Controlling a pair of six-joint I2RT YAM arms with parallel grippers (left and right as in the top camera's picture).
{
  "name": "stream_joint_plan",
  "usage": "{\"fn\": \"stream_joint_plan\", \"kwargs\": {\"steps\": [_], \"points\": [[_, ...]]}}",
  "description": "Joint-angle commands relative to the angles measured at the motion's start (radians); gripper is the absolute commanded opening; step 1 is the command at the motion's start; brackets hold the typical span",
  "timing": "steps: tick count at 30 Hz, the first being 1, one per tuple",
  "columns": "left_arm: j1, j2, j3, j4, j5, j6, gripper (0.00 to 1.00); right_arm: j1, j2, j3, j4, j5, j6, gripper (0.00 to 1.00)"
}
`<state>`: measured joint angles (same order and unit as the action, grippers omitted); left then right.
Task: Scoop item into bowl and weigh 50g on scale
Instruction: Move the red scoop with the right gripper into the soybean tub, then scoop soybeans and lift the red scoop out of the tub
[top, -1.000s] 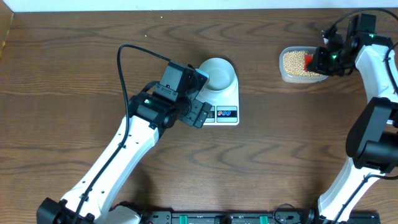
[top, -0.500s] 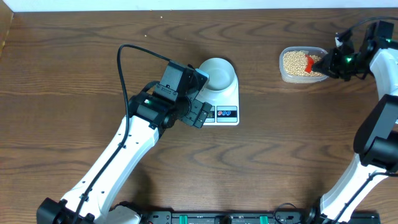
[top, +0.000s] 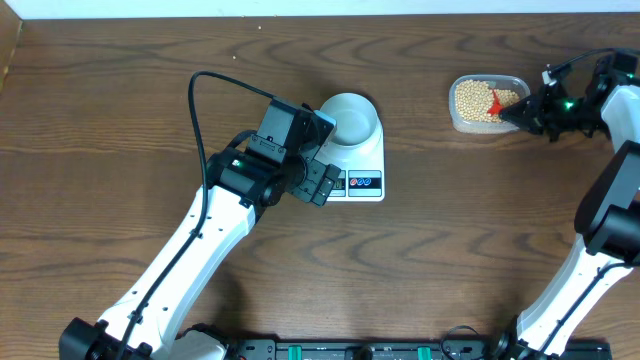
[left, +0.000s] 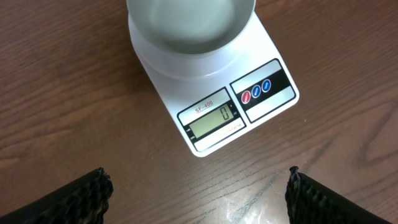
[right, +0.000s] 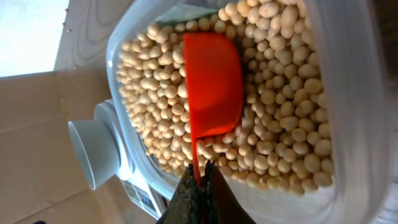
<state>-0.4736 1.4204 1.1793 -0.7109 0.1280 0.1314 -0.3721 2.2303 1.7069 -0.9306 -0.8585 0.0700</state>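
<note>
— What's in the clear plastic tub?
— A heap of small, round, beige-yellow beans, smooth-skinned, reaching nearly to its rim. A red-orange plastic scoop lies with its cup end among them. The tub has rounded corners and sits near the far right corner of the dark wood-grain worktop.
— What has the scoop?
— The right pincer, pinched narrow on its thin handle at the tub's rim.
— And the bowl?
— Round, pale grey-white, smooth, nothing in it. It rests on the flat white scale, toward the middle of the far edge. The grey screen reads 0, and three small round buttons sit beside it.
— The left pincer?
— Spread wide, gripping nothing. Its black ribbed fingertips hover over the worktop just on the near side of the scale.
</note>
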Motion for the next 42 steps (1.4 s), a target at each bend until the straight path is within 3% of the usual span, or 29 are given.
{"fn": "stream_joint_plan", "kwargs": {"steps": [1,14,30,42], "points": [[0.004,-0.001,0.005,-0.003,-0.009,0.006,0.91,0.019,0.064,-0.002,0.000,-0.021,0.023,0.01],[0.004,-0.001,0.005,-0.003,-0.008,0.006,0.91,-0.028,0.064,-0.002,-0.006,-0.158,-0.027,0.01],[0.004,-0.001,0.005,-0.003,-0.008,0.006,0.91,-0.071,0.046,-0.001,-0.030,-0.173,-0.087,0.01],[0.004,-0.001,0.005,-0.003,-0.008,0.006,0.92,-0.074,-0.080,0.000,-0.043,-0.146,-0.094,0.01]]}}
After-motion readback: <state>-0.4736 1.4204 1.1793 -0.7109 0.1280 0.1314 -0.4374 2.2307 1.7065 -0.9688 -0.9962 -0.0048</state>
